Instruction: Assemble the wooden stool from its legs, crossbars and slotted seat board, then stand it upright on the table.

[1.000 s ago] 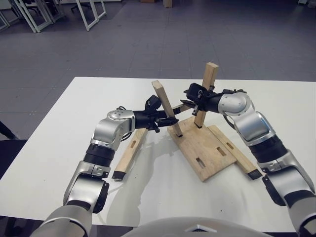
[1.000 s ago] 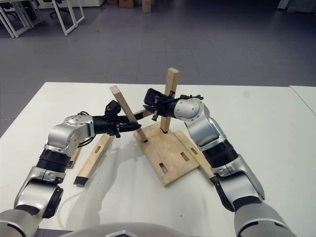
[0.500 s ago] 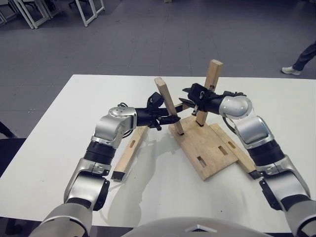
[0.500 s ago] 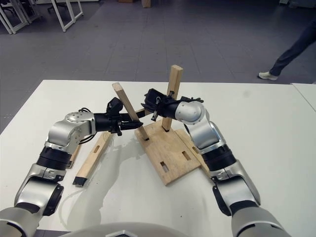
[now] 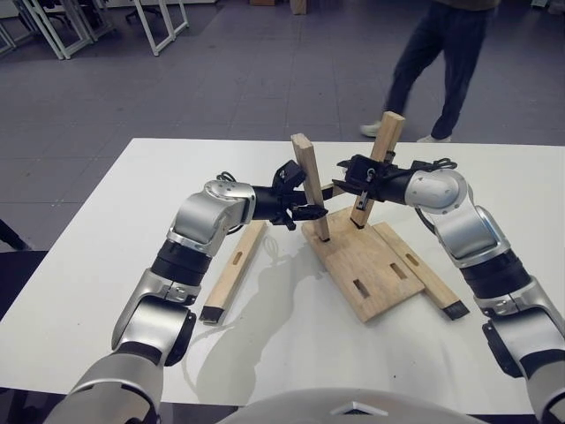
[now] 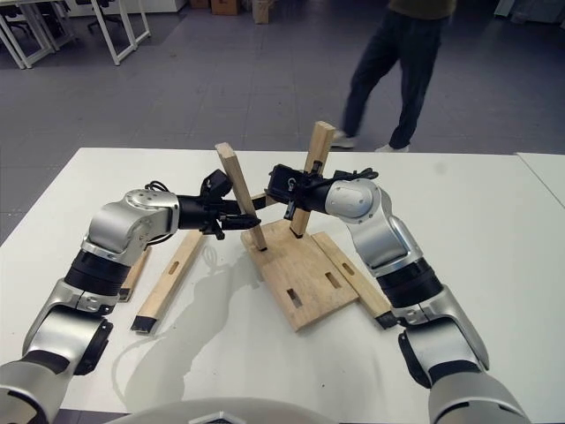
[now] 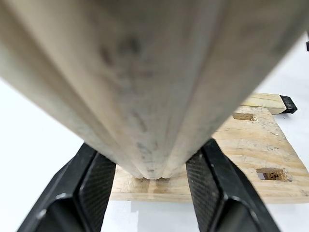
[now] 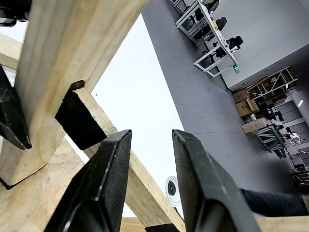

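Observation:
The slotted seat board (image 5: 375, 269) lies flat on the white table. Two legs stand in its slots: a left leg (image 5: 309, 177) and a right leg (image 5: 378, 159), both leaning. My left gripper (image 5: 311, 212) is shut on the left leg low down; in the left wrist view that leg (image 7: 145, 72) sits between the pads (image 7: 94, 186). A short crossbar (image 5: 331, 188) with a dark end (image 8: 79, 118) meets the right leg. My right gripper (image 5: 344, 177) hovers open between the two legs, close to the crossbar, its fingers (image 8: 104, 188) apart.
A loose leg (image 5: 234, 263) lies left of the board, with another piece (image 6: 132, 274) beside it. A black-tipped leg (image 5: 434, 284) lies along the board's right side. The front and far right of the table (image 5: 291, 353) are bare.
My left gripper has swung to the right with the left leg, which now stands more upright and closer to the right leg. The right gripper has barely shifted.

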